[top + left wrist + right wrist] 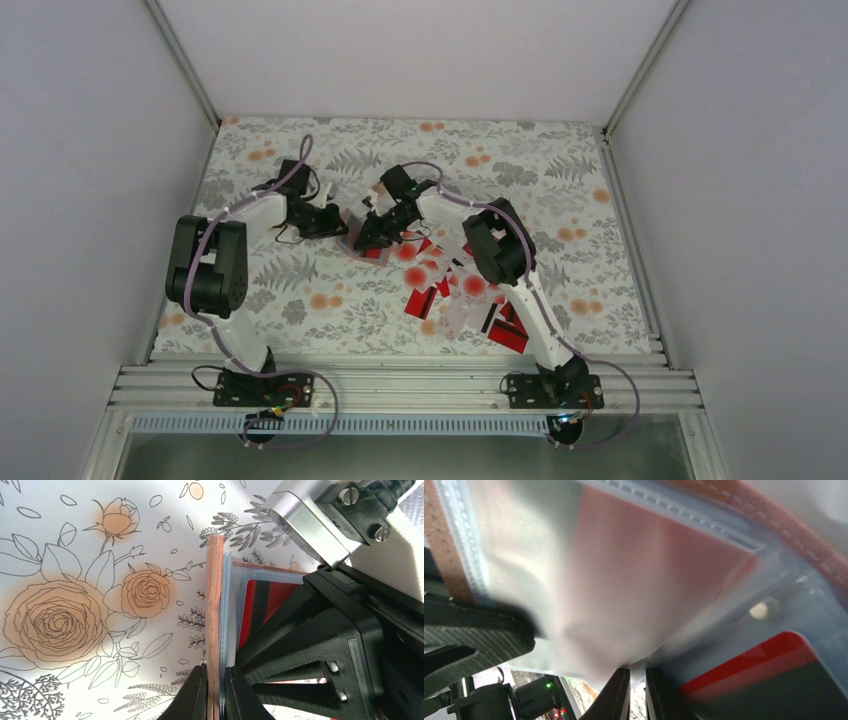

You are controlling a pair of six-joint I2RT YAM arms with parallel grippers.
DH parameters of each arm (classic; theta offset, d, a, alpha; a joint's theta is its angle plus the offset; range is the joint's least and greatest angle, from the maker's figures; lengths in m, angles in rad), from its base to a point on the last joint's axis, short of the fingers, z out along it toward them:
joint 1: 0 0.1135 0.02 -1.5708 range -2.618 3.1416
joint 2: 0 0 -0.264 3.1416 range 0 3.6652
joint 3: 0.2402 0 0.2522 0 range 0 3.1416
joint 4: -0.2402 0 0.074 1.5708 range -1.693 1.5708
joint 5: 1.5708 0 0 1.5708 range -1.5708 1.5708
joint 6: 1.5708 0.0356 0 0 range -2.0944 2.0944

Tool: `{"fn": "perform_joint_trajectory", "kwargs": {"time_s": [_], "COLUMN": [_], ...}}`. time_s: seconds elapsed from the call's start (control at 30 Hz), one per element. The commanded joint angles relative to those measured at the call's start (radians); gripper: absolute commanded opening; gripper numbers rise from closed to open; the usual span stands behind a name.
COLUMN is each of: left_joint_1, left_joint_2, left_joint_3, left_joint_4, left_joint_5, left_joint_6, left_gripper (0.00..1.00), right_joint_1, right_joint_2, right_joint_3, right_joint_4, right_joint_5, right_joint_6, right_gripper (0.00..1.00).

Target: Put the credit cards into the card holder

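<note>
The tan card holder (352, 244) is held on edge between both grippers at the table's middle. My left gripper (216, 667) is shut on its tan cover (215, 600), beside the pale inner sleeves. A red card (257, 602) sits inside the holder. My right gripper (638, 671) is opening at a clear inner sleeve (589, 595) of the holder, and a red card with a black stripe (774, 672) shows through the plastic beside it. The loose red and white credit cards (450, 285) lie spread to the right of the holder. From above, the two grippers (338, 222) (368, 236) nearly touch.
The floral tablecloth (560, 200) covers the table. The card pile runs under the right arm (500, 250) down to the near edge (510, 335). White walls and metal rails enclose the table on three sides. The right gripper's black body (325, 650) fills the left wrist view's right side.
</note>
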Motion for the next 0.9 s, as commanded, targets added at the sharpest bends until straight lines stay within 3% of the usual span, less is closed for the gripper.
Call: {"fn": "perform_joint_trajectory", "kwargs": {"time_s": [0.0,0.33,0.87], "left_joint_1": [-0.044,-0.121,-0.352], "left_joint_2": [-0.022,-0.035,0.067], "left_joint_3": [0.069,0.205,0.301], "left_joint_4": [-0.107,-0.29,-0.422], "left_joint_5": [-0.179,-0.423,-0.729], "left_joint_6": [-0.009,-0.013,-0.129], "left_gripper": [0.04,0.05,0.13], "right_joint_1": [-0.009,-0.056,-0.199], "right_joint_2": [-0.014,-0.158,-0.497], "right_joint_3": [-0.004,-0.034,-0.408], "right_joint_4": [-0.017,-0.048,-0.034], "right_joint_5": [0.042,0.034,0.171], "right_joint_6": [-0.014,-0.023,-0.059], "right_gripper": [0.1,0.15,0.15]}}
